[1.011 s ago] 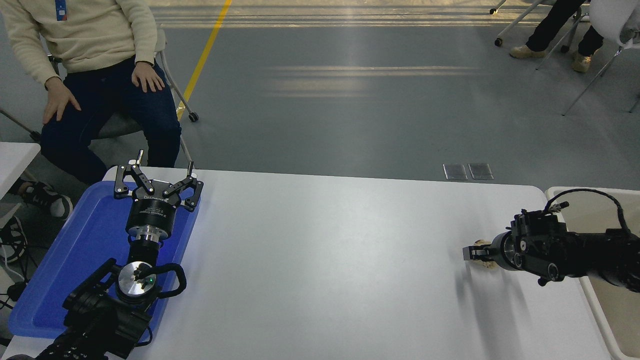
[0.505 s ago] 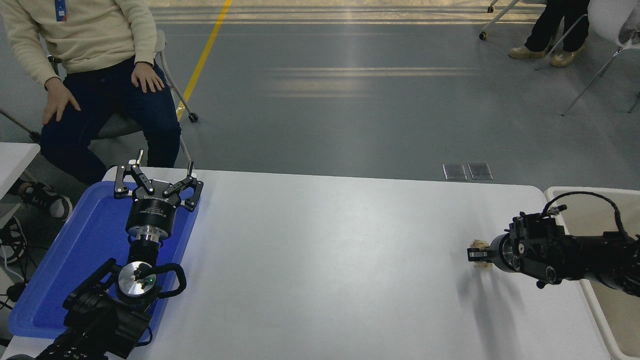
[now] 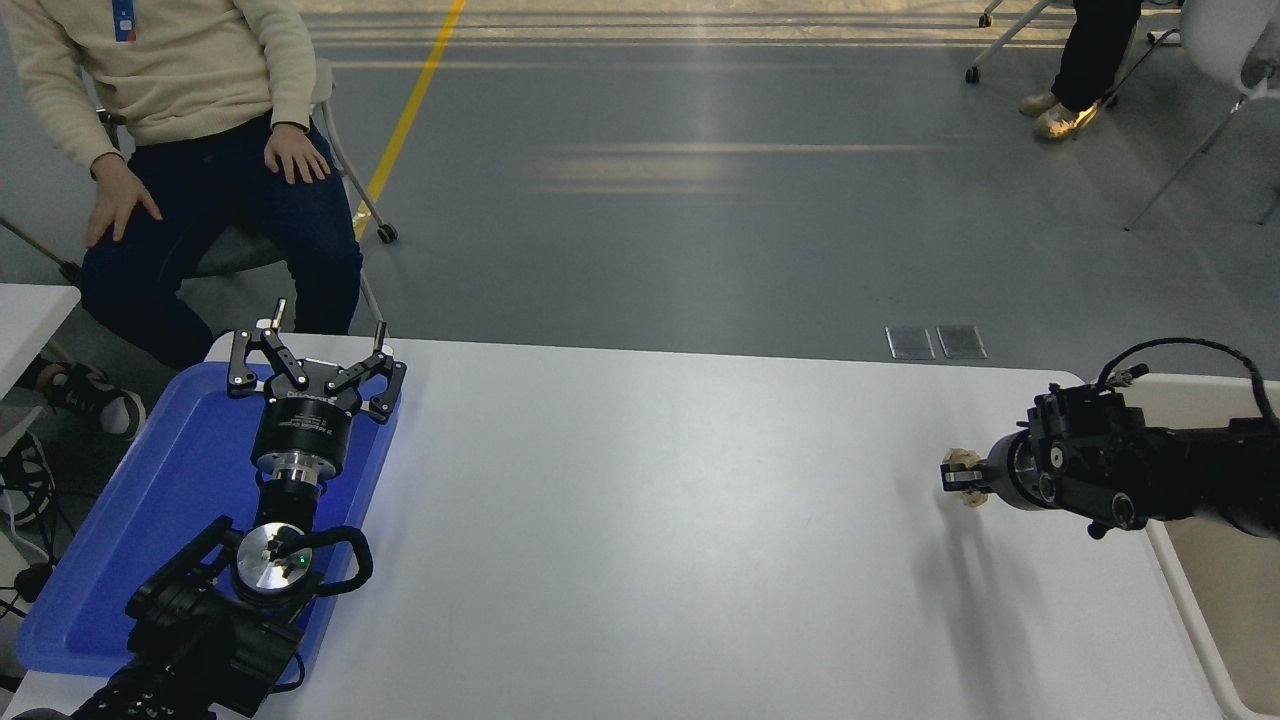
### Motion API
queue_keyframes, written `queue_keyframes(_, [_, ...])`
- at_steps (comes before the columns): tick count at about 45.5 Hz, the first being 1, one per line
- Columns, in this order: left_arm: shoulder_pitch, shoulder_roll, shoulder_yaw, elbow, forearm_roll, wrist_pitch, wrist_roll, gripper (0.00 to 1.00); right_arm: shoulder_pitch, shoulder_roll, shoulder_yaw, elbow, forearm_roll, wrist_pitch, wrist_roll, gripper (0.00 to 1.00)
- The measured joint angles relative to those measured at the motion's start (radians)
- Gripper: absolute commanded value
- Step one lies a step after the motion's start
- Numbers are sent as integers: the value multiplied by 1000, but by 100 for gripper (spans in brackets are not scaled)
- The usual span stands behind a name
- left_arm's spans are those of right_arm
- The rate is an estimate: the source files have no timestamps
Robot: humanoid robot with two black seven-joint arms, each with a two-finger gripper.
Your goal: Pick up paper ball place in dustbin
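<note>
The right claw (image 3: pixel 957 477) is clenched on the paper ball (image 3: pixel 966 479), which shows as tan creases above and below the fingers, held clear of the white bench (image 3: pixel 650 520) with its shadow beneath. At the claw's 3 o'clock, behind the arm, sits the cream dustbin (image 3: pixel 1170 570) off the bench's right end. Far toward 9 o'clock, the left claw (image 3: pixel 312 360) is parked with fingers spread over a blue tray (image 3: pixel 120 540).

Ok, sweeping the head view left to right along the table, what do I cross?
Blue tray → left gripper, parked open over the tray → bare white table → paper ball in the right gripper → dustbin at the right edge.
</note>
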Motion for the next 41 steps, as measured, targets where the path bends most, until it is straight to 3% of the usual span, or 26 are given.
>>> queue_keyframes(16, [0, 0, 0, -1, 1, 0, 2, 100, 419, -133, -217, 287, 1, 118, -1, 0])
queue_keyframes(41, [1, 2, 0, -1, 1, 0, 3, 100, 866, -163, -373, 520, 5, 286, -10, 0])
